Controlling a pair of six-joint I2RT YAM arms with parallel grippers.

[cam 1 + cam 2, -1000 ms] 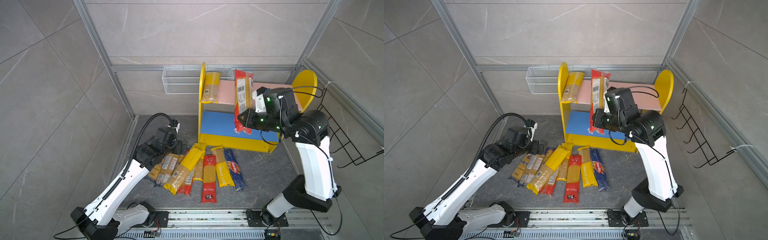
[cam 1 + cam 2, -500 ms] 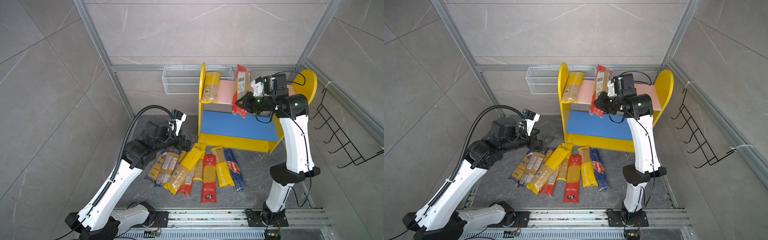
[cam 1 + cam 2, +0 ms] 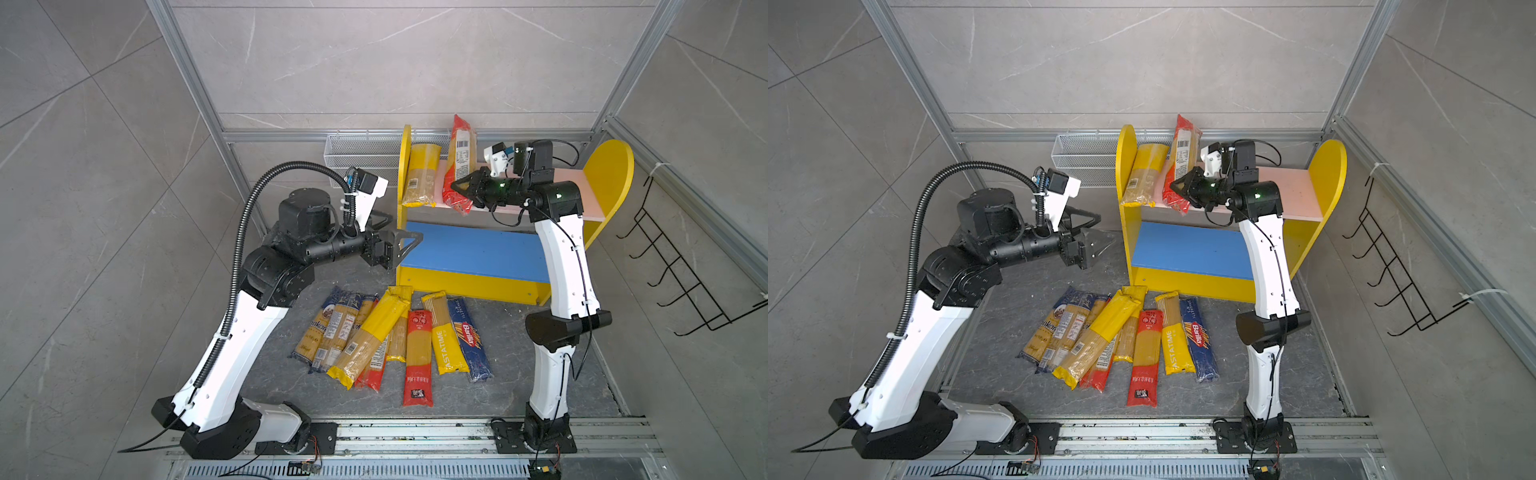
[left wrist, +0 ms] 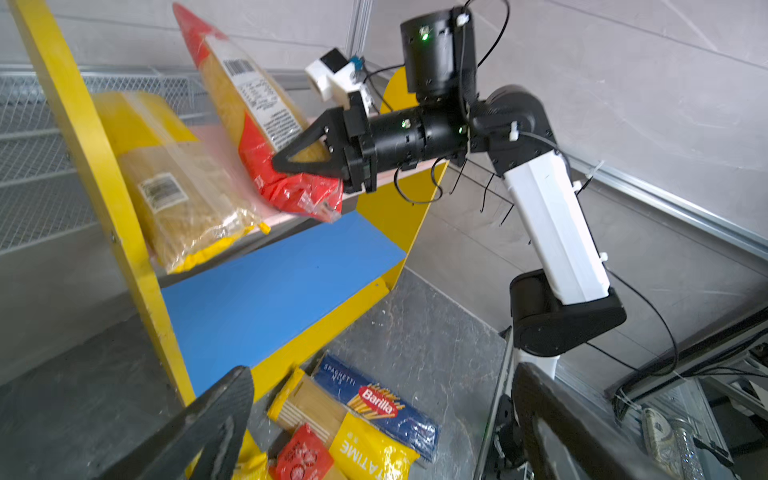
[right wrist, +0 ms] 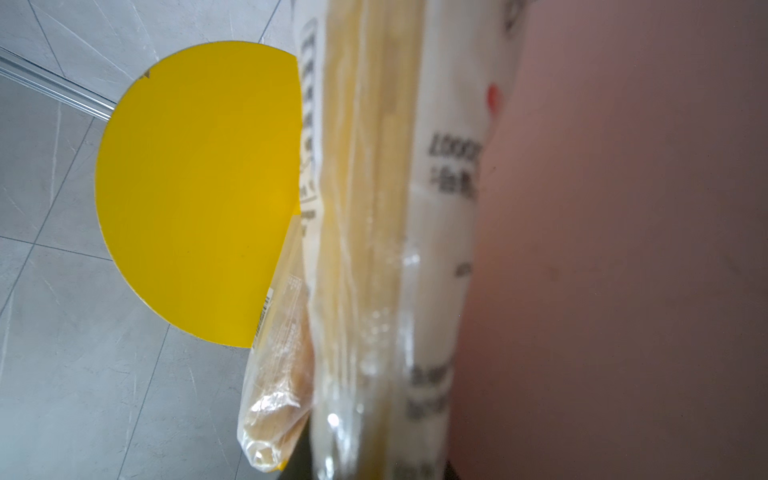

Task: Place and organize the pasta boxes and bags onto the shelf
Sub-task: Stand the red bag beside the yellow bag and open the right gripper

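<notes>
Placement of the red packet (image 3: 460,149) on the shelf (image 3: 611,174) looks like the step in hand. The right claw (image 3: 457,188) is clamped on the packet's lower part. The packet's top rises above the claw, and its crumpled end hangs below it, past the front edge of the pink board (image 3: 577,203). Just beyond the claw's tips a yellow packet (image 3: 420,174) leans on the same board. A good finish would probably push the red packet further in, tip it flush against the yellow one, and let go only once it rests there, or it may slide off. The left claw (image 3: 407,228) hangs spread wide and empty, with the pile (image 3: 390,336) on the desk (image 3: 523,374) below it.
</notes>
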